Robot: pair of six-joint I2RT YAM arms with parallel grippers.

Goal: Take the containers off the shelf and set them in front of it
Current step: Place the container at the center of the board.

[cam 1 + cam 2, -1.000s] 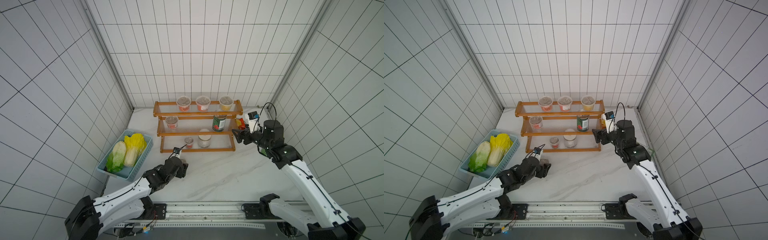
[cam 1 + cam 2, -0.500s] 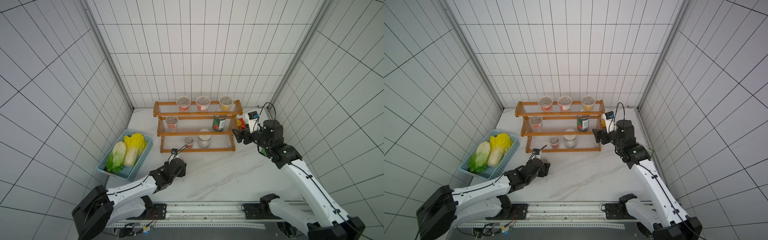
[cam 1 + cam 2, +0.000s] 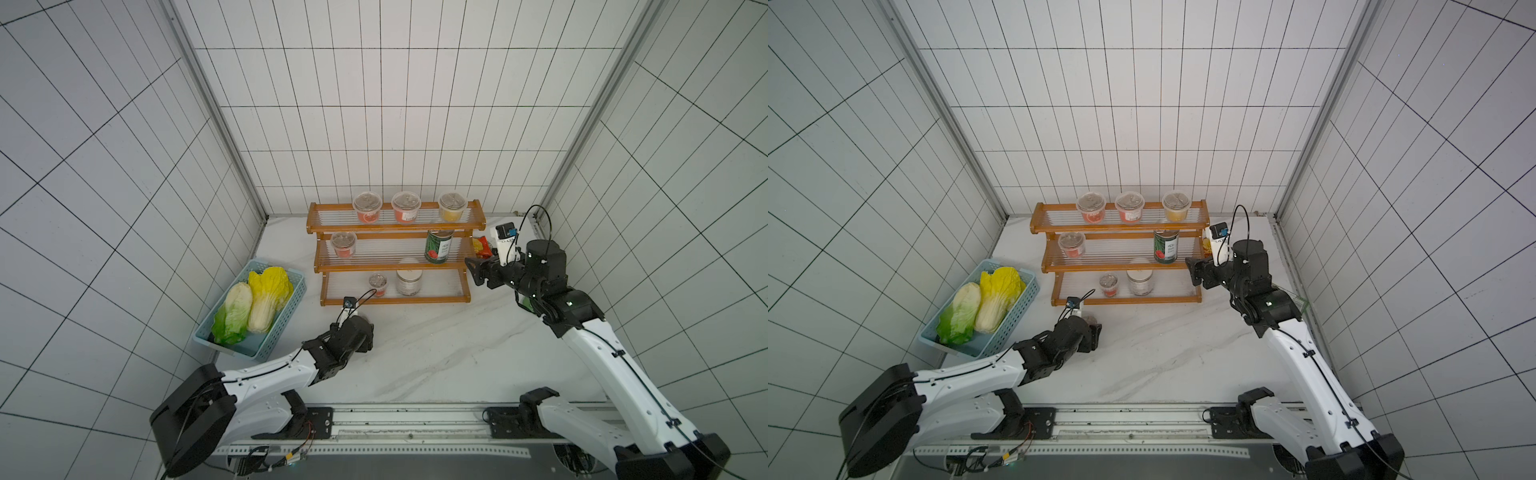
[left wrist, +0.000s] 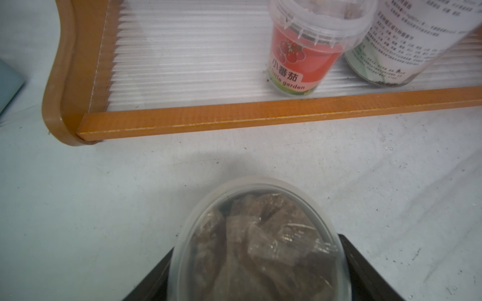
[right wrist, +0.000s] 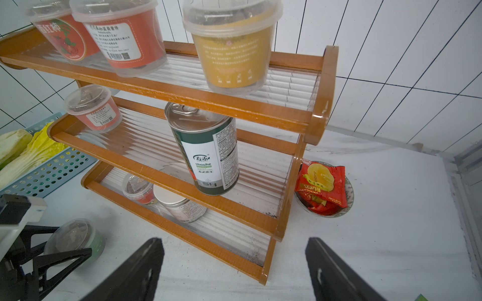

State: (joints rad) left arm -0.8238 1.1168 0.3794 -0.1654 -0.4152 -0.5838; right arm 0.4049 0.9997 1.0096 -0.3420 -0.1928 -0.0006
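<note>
Jaws of the left gripper clasp a cup by its two sides. Cup position: low over the bench, just in front of the shelf, near its front left corner. Contact between cup base and bench cannot be confirmed. Jaws of the right gripper stand wide apart and hold nothing. They face the shelf's right end, near it but not touching, roughly in line with the tin on the middle tier.

Step in hand, as judged: set-down of one cup. Seven containers stand on the shelf: the three top-tier cups, the middle-tier cup, the tin, the bottom-tier cup and the jar.

Next move, left arm: seat the cup flat, release it, then withdraw straight back so that the jaws do not tip it. Right arm: advance level onto the tin. The tin's top appears close under the top tier's front rail, so draw the tin forward before any lift.
</note>
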